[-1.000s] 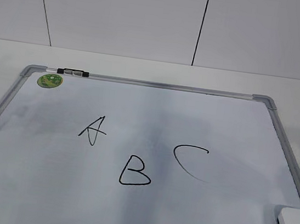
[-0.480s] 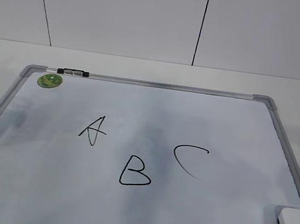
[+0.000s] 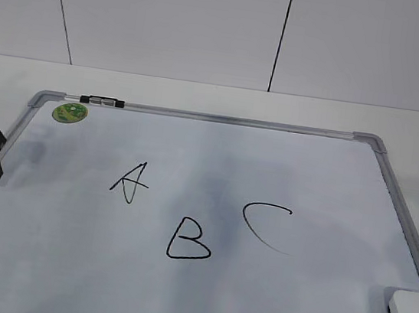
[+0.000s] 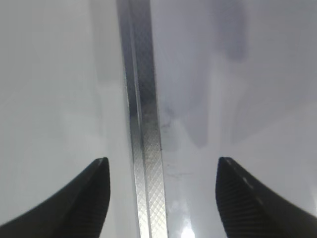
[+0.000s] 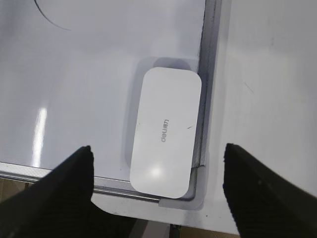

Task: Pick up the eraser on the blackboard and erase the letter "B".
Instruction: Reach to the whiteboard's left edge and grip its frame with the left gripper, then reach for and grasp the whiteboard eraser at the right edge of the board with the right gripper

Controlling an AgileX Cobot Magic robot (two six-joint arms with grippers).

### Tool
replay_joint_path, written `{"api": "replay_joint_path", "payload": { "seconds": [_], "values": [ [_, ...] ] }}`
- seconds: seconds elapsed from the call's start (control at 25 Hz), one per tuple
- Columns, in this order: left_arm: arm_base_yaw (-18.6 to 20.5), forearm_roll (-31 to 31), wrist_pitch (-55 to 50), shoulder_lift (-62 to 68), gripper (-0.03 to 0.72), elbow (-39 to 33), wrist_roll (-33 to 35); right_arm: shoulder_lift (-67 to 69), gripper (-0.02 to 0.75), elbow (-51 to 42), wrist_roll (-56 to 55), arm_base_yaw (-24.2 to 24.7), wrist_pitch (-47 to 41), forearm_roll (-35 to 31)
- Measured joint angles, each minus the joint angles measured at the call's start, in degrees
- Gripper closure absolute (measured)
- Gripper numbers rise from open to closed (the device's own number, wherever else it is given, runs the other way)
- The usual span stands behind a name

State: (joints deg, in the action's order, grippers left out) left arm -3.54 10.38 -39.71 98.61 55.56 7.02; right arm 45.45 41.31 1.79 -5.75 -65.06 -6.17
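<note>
Both grippers are being held wide open, empty. The right gripper [image 5: 157, 191] is being held above the eraser [image 5: 165, 132], in the blackboard [image 5: 74, 74] corner; the left gripper [image 4: 162, 196] is straddling its frame.

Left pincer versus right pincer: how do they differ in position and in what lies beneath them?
The left pincer straddles the blackboard frame's left rail; the right pincer hangs over the eraser in the board's near right corner. The left pincer shows in the exterior view, the right one doesn't. Both are open and empty.
</note>
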Motion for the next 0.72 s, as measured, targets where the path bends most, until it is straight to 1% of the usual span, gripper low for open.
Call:
{"api": "replay_joint_path", "payload": {
  "seconds": [0.2, 0.36, 0.72],
  "values": [
    [0.0, 0.0, -0.19, 0.33, 0.199, 1.82, 0.19, 0.0, 0.104, 0.0, 0.03, 0.0, 0.0, 0.0],
    [0.0, 0.0, -0.19, 1.29, 0.216, 2.05, 0.34, 0.0, 0.112, 0.0, 0.03, 0.0, 0.0, 0.0],
    [0.0, 0.0, -0.54, 4.57, 0.225, 2.14, 0.47, 0.0, 0.122, 0.0, 0.03, 0.0, 0.0, 0.03]
  ]
}}
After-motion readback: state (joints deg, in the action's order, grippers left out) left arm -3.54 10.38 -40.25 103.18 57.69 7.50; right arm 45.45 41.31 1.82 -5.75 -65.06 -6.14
